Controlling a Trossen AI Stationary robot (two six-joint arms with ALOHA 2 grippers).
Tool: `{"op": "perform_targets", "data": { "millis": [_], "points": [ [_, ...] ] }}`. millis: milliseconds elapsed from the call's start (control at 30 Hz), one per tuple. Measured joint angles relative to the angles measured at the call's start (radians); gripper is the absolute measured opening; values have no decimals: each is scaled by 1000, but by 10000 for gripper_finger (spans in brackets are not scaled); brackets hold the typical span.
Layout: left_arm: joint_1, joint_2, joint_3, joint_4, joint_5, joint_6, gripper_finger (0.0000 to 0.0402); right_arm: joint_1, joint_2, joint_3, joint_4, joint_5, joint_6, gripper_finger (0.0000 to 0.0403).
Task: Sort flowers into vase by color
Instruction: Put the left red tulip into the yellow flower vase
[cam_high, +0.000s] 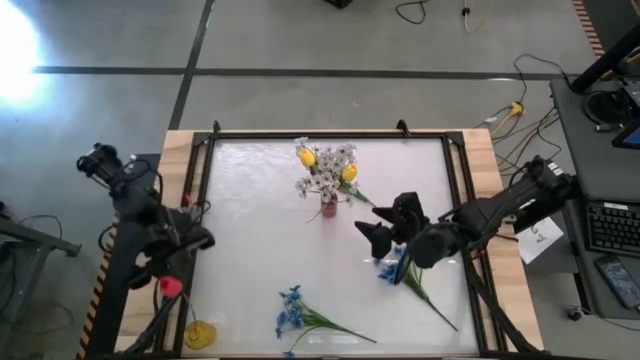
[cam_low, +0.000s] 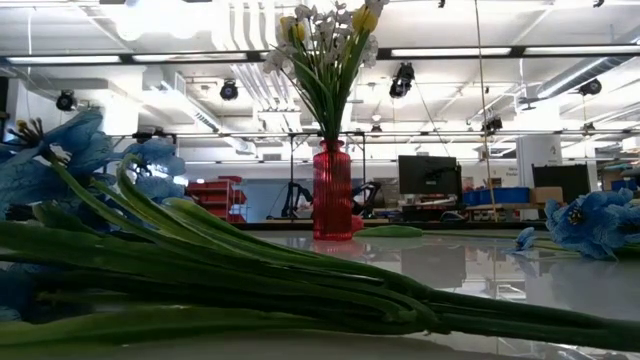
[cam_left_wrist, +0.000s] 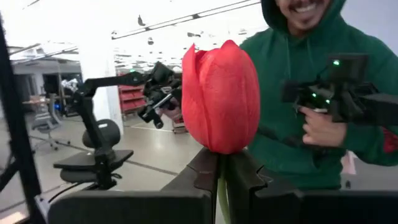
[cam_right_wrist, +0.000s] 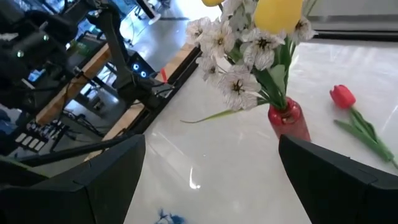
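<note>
A blue flower (cam_low: 120, 250) is lying closest to the low camera, its green stems filling the lower frame. Behind it, at centre, a red vase (cam_low: 332, 190) is holding white blossoms (cam_high: 330, 170) and yellow tulips (cam_high: 307, 156). At the high view's lower left, the left gripper (cam_left_wrist: 221, 163) is clamping a red tulip (cam_left_wrist: 221, 96) by its stem. Right of centre, the right gripper (cam_high: 385, 228) is hovering wide open and empty, high above the table.
</note>
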Motion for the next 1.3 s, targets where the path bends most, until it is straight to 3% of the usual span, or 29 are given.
{"op": "perform_targets", "data": {
  "millis": [133,367,700,1100,1300],
  "points": [
    [-96,23,0,3,-71,50,0,22,24,0,5,29,45,361],
    [-162,20,0,-97,-149,90,0,39,66,0,12,40,125,361],
    [-205,23,0,-121,-155,99,0,44,103,0,22,40,200,361],
    [-268,43,0,-227,-154,-89,3,43,161,0,100,28,169,361],
    [-270,30,19,-356,-152,-274,54,43,185,0,101,11,93,361]
  ]
}}
